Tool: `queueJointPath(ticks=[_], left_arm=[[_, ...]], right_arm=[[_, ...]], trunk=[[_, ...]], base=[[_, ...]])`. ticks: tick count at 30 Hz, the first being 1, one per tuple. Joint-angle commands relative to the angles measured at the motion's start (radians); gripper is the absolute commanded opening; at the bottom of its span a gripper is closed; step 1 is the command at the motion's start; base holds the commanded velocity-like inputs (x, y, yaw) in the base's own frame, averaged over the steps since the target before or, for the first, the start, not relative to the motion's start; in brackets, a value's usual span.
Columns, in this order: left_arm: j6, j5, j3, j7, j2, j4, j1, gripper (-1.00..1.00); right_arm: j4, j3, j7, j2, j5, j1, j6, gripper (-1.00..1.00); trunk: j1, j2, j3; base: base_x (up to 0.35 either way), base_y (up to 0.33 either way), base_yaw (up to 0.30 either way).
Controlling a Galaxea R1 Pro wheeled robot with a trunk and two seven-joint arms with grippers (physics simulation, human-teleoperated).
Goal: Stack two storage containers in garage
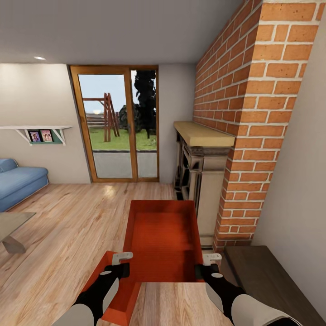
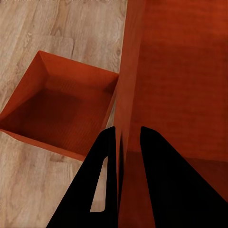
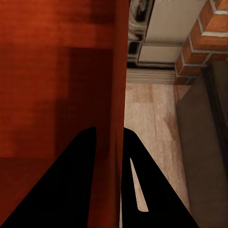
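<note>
Both end effectors [image 1: 122,259] [image 1: 211,259] on container [image 1: 163,235] edges

Two red-orange storage containers [image 1: 163,235] [image 1: 106,290] and two claws [image 1: 118,259] [image 1: 209,260].

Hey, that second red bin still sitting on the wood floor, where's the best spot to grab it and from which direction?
Grip the second bin by its thin side walls, coming from above. It is lidless with an open top and bare upright rims, so fingers can straddle a wall, as the left gripper and right gripper do on opposite walls of the lifted bin. Two opposite walls likely keep it level.
</note>
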Motion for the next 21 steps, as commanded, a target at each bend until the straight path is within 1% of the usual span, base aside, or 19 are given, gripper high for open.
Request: queueJointPath(ticks=[1, 5, 8, 21], left_arm=[[0.003, -0.02, 0.011, 0.018, 0.009, -0.006, 0.0, -1.0], [0.003, -0.02, 0.011, 0.018, 0.009, -0.006, 0.0, -1.0], [0.003, -0.02, 0.011, 0.018, 0.009, -0.006, 0.0, -1.0], [0.003, -0.02, 0.011, 0.018, 0.01, -0.006, 0.0, -1.0]], right_arm=[[0.005, -0.008, -0.006, 0.0, -0.016, 0.0, -0.004, -1.0], [0.005, -0.008, -0.006, 0.001, -0.017, 0.0, -0.001, -1.0], [0.005, -0.008, -0.006, 0.0, -0.017, 0.0, 0.001, -1.0], [0.005, -0.008, -0.006, -0.001, -0.016, 0.0, 0.002, -1.0]], trunk=[[0.0, -0.001, 0.0], [0.0, -0.001, 0.0], [0.0, -0.001, 0.0], [0.0, -0.001, 0.004]], base=[[0.0, 0.0, 0.0], [0.0, 0.0, 0.002], [0.0, 0.0, 0.119], [0.0, 0.0, 0.272]])
